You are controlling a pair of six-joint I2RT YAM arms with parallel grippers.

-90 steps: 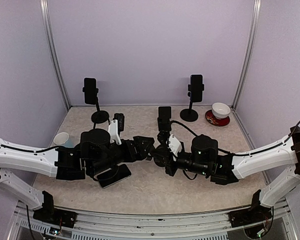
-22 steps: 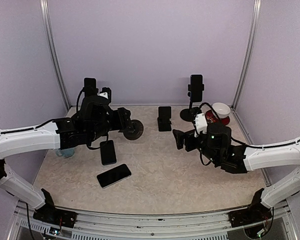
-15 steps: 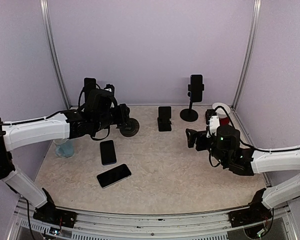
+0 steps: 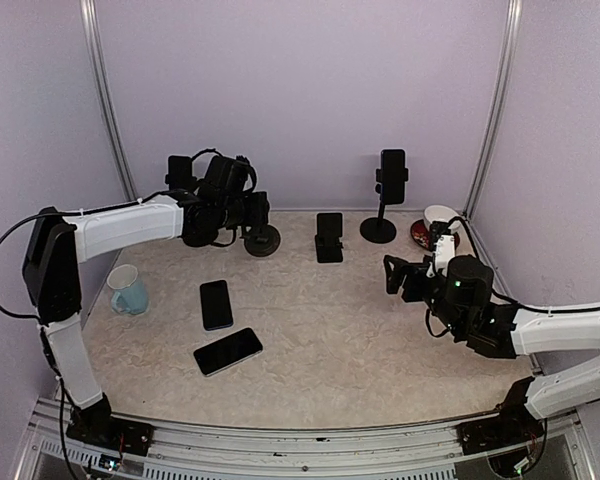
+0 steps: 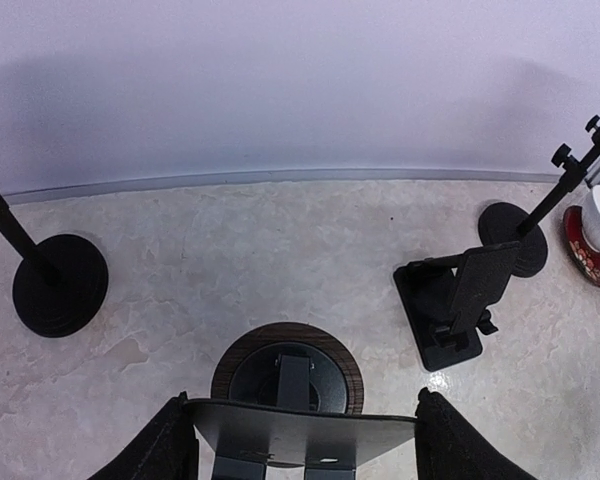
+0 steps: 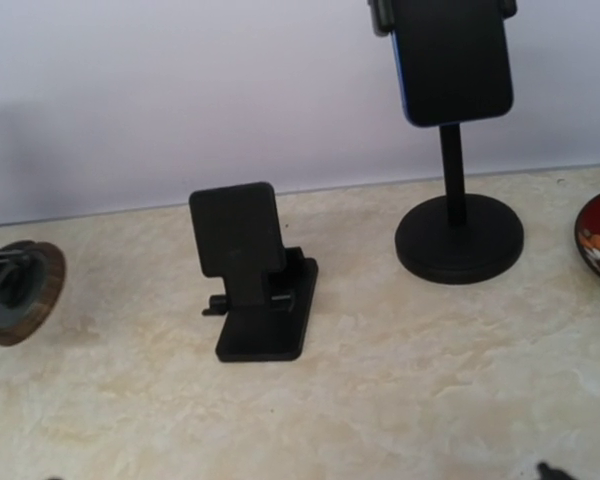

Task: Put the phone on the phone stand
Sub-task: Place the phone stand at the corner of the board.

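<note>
Two dark phones (image 4: 216,304) (image 4: 228,351) lie flat on the table's left half, away from both grippers. My left gripper (image 4: 242,222) (image 5: 305,445) is at the back left, shut on the dark plate of a phone stand (image 5: 300,428). That stand's round wood-rimmed base (image 4: 263,240) (image 5: 288,368) (image 6: 15,290) points away from the fingers and is tipped on edge. A black folding phone stand (image 4: 328,237) (image 5: 450,300) (image 6: 252,270) stands empty at the back centre. My right gripper (image 4: 398,277) hangs open on the right, facing it, with nothing between its fingers.
Two pole stands each carry a phone, one at the back left (image 4: 180,172) and one at the back right (image 4: 391,175) (image 6: 450,60). A pale mug (image 4: 127,290) sits at the left, a red and white bowl (image 4: 438,225) at the back right. Walls close in behind and beside.
The left arm has stretched toward the back wall, carrying the round-based stand with it. The right arm has drawn back to the right, away from the folding stand.
</note>
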